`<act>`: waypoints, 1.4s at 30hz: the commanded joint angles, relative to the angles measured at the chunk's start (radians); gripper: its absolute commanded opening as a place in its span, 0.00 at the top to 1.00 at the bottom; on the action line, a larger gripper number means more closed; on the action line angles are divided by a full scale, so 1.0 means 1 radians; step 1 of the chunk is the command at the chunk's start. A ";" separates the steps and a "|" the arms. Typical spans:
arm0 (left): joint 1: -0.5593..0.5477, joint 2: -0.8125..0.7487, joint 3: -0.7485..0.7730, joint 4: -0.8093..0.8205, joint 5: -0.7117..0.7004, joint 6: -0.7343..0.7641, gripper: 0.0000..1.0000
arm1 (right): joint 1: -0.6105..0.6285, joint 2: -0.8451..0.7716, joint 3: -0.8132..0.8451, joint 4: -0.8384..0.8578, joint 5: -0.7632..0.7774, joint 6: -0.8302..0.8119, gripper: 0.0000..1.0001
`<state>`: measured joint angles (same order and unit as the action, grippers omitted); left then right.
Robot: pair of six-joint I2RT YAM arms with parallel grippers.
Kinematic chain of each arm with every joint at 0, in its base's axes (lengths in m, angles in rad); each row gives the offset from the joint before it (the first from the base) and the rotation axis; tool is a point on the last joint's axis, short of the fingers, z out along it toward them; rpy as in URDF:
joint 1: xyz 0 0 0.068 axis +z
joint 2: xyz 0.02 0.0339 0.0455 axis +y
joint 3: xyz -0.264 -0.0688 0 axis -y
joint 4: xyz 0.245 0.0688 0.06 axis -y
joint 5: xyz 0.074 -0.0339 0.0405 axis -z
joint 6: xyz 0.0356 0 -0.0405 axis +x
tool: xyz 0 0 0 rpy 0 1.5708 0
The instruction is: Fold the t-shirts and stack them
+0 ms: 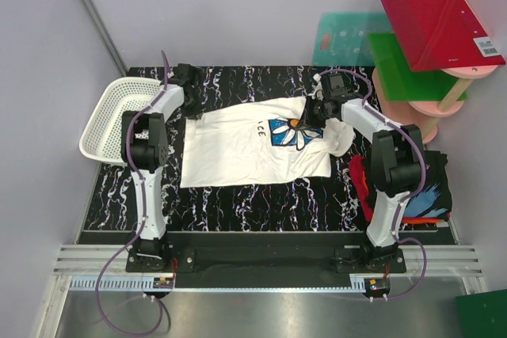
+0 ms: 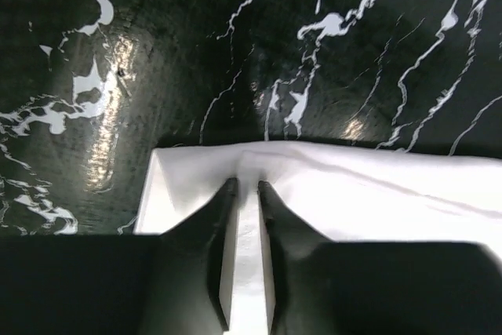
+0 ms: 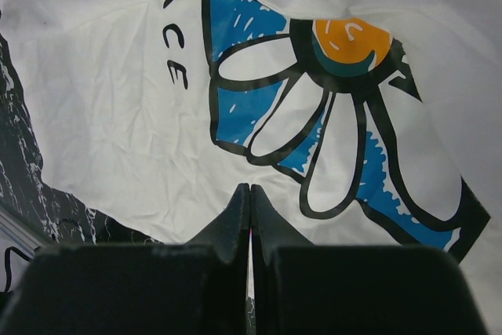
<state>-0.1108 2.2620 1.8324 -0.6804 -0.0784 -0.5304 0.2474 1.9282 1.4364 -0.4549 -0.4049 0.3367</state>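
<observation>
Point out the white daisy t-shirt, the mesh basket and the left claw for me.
white daisy t-shirt [image 1: 238,148]: top view, plain cloth beside the print.
mesh basket [image 1: 101,120]: top view, its mesh wall.
left claw [image 2: 245,186]: left wrist view, midway between fingertips.

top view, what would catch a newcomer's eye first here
The white t-shirt spread out in the middle of the black marbled table, its blue daisy print with an orange centre toward the right. Then the bright red sheet propped at the far right corner, and the white mesh basket at the table's left edge.
</observation>
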 commanded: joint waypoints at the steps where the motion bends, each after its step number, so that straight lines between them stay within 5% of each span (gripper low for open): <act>1: 0.002 0.008 0.039 0.039 0.037 -0.006 1.00 | 0.018 0.008 -0.002 0.028 -0.028 -0.002 1.00; 18: 0.003 -0.349 -0.271 0.013 -0.012 0.030 1.00 | 0.033 0.006 -0.047 0.045 -0.035 0.005 1.00; 28: -0.015 -0.368 -0.412 -0.111 0.051 0.076 1.00 | 0.035 0.018 -0.048 0.051 -0.038 0.007 1.00; 36: -0.020 -0.363 -0.450 -0.203 -0.216 0.012 1.00 | 0.038 0.034 -0.048 0.061 -0.046 0.012 1.00; 42: -0.018 -0.354 -0.306 -0.255 -0.349 -0.017 1.00 | 0.039 0.043 -0.053 0.062 -0.046 0.015 1.00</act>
<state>-0.1341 1.9102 1.4002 -0.8909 -0.2596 -0.5220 0.2714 1.9652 1.3869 -0.4294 -0.4263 0.3447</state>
